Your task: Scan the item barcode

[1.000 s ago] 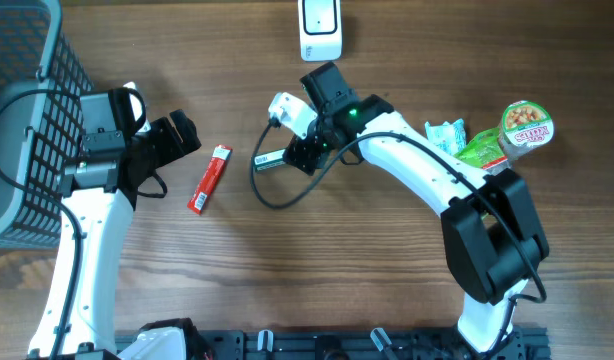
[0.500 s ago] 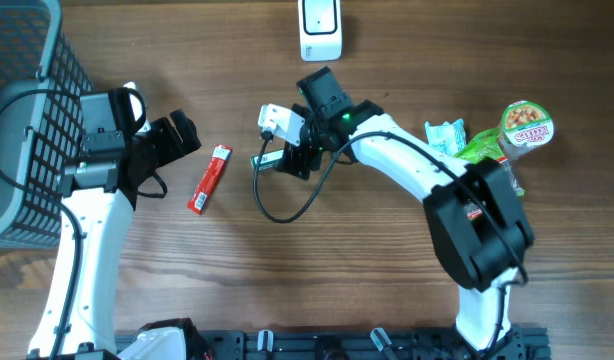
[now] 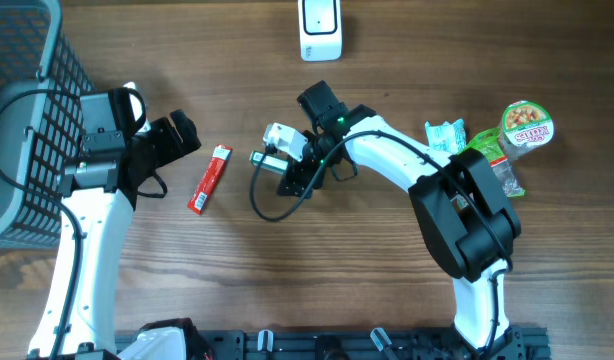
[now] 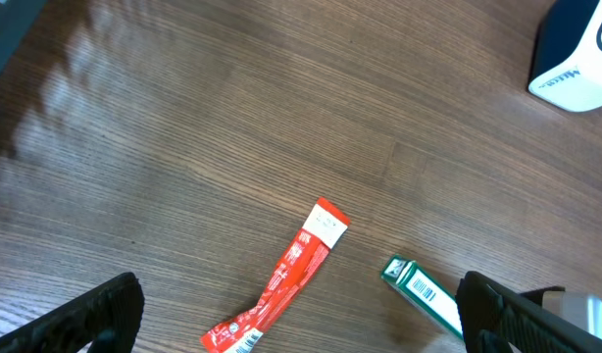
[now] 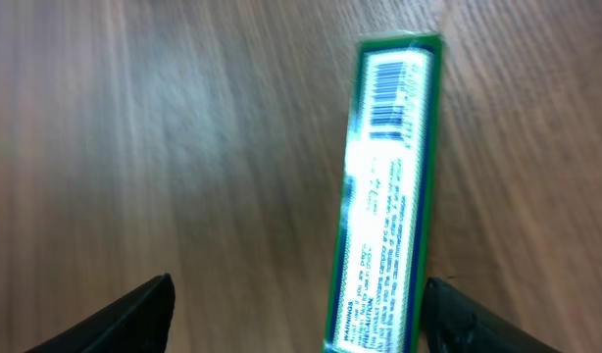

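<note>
Lying flat on the wooden table (image 3: 387, 280), the green carton (image 5: 389, 186) rests with its printed face and barcode upward, below the right gripper (image 5: 296, 284). That claw is spread wide and holds nothing. The carton sits between its fingers, closer to one finger, and touches neither as far as the wrist view shows. The left gripper (image 3: 187, 140) is also fully spread and empty, off near the red sachet (image 3: 209, 180).

The carton looks like a slim, light, stiff cardboard box with a glossy skin, so it should keep its shape under a pinch but may skate on the wood or slip between smooth fingers. The sensible hold is across its narrow width, fingers on the two long edges at about mid-length. That leaves the barcode end uncovered for presenting to the white device (image 3: 319, 30) at the far edge, which is probably the scanner. A low, centred approach would suit so thin an edge.
</note>
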